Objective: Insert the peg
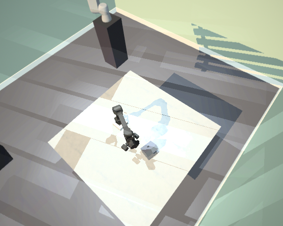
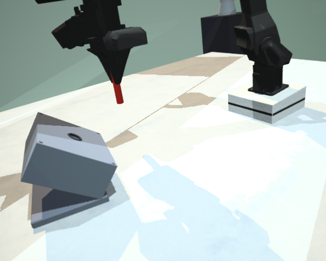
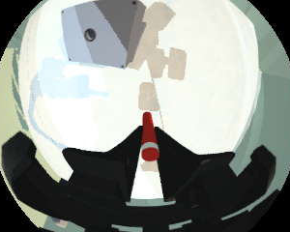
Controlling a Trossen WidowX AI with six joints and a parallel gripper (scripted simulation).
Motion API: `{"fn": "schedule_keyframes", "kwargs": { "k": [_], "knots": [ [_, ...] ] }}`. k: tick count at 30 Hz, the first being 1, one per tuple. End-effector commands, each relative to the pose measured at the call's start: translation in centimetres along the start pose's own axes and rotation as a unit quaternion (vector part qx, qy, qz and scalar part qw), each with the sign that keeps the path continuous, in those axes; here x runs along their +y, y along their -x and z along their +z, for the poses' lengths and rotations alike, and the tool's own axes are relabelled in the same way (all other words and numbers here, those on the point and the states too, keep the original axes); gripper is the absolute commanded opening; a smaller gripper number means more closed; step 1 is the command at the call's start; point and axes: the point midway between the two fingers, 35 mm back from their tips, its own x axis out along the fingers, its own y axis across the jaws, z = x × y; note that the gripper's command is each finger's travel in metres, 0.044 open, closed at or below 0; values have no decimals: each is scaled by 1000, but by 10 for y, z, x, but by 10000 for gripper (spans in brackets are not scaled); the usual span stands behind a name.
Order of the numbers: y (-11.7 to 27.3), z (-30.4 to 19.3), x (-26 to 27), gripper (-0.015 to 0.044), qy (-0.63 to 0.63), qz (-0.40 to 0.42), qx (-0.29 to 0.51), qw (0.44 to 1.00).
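The red round peg has a pale band near its top end. My gripper is shut on the peg, which hangs below the fingertips, slightly tilted, with its lower end off the table. The grey sloped panel block stands beside the gripper; in the exterior view it is lower and to the left of the peg. Its round hole is empty in the tilted face. In the top view the peg cannot be made out under the gripper.
The arm's base stands on a white block with a black stripe, at the right in the exterior view. The panel block has a flat foot plate under it. The table ends well beyond both. A dark pedestal stands off the table.
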Motion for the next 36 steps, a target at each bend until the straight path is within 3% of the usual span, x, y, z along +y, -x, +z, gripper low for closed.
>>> {"fn": "schedule_keyframes", "kwargs": {
  "k": [1, 36],
  "knots": [
    [3, 2, 4, 0, 18, -6, -10, 1000],
    [21, 20, 43, 0, 167, -71, -100, 978]
  ]
}}
